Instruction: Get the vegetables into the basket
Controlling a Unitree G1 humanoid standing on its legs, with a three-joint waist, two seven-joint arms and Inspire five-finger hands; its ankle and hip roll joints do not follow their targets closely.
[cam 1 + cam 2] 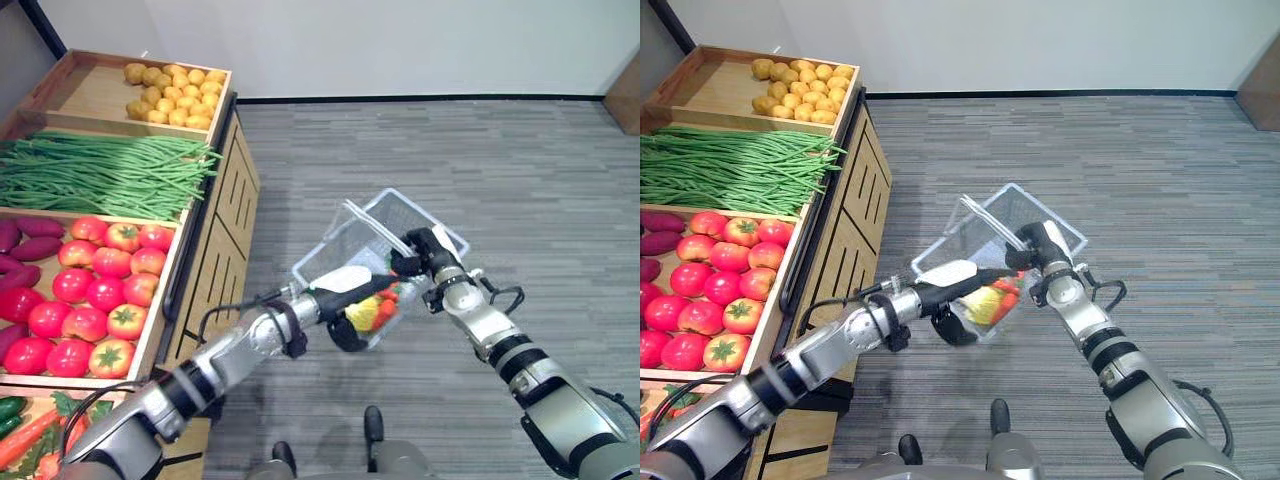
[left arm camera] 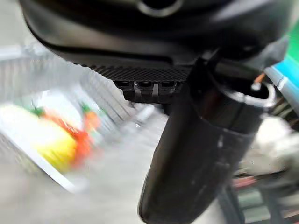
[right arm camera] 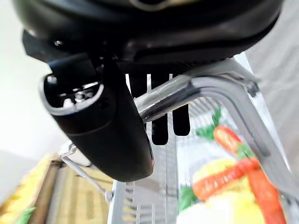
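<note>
Vegetables [image 1: 372, 312] lie in the basket [image 1: 420, 214]; right hand [image 3: 117, 121] fingers clasp its handle [image 3: 187, 91], left hand [image 1: 352, 300] fingers seemingly straight.

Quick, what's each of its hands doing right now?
Left hand: at the plastic basket, by the vegetables; fingers cannot be told.
Right hand: closed round the basket's metal handle, carrying it.

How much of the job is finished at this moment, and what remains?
Partly done: the pale plastic basket already holds carrots and something yellow. The right hand grips its metal handle; the left hand is at the basket. Tomatoes and green beans remain on the stand.
</note>
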